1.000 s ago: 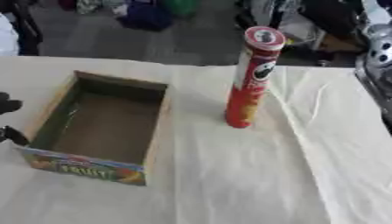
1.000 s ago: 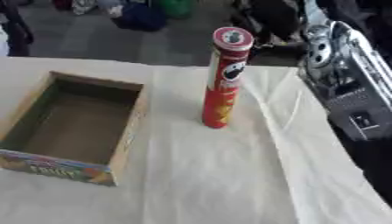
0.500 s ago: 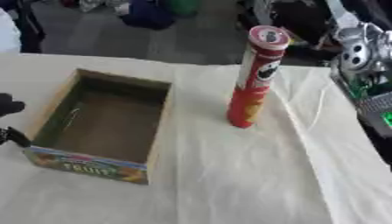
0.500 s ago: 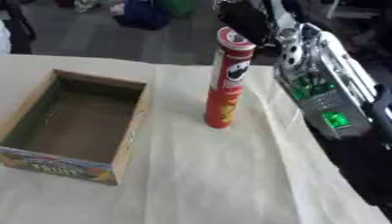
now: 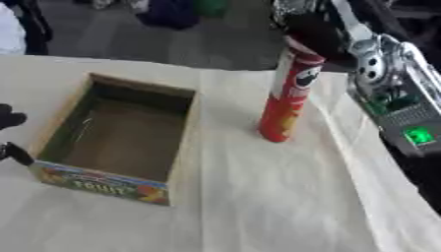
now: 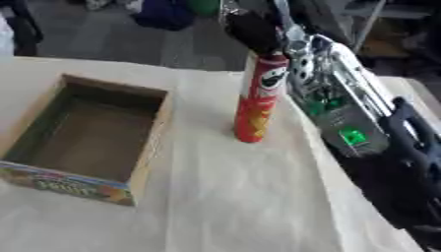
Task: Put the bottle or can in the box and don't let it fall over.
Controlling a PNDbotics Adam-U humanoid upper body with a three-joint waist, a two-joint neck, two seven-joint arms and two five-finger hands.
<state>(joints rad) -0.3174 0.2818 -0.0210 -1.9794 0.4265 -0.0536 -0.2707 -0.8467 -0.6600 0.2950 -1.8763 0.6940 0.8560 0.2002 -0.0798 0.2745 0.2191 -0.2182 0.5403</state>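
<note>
A tall red chip can [image 6: 257,101] stands upright on the cream tablecloth, to the right of an open cardboard box [image 5: 183,129] with a coloured fruit print on its front. The box holds nothing. My right arm reaches in from the right, and its black hand [image 6: 252,30] is at the can's top, hiding the lid in the right eye view. It does not hold the can. Only dark fingertips of my left hand [image 5: 9,119] show at the left edge, beside the box's left wall, spread apart and holding nothing.
The silver forearm [image 6: 340,106] with a green light lies along the table's right side, close to the can. Cream cloth [image 5: 275,206] covers the table in front. Dark floor and bags lie beyond the far edge.
My right arm has swung in from the right edge, and its hand has gone from beside the can to its top. The can and box stay put.
</note>
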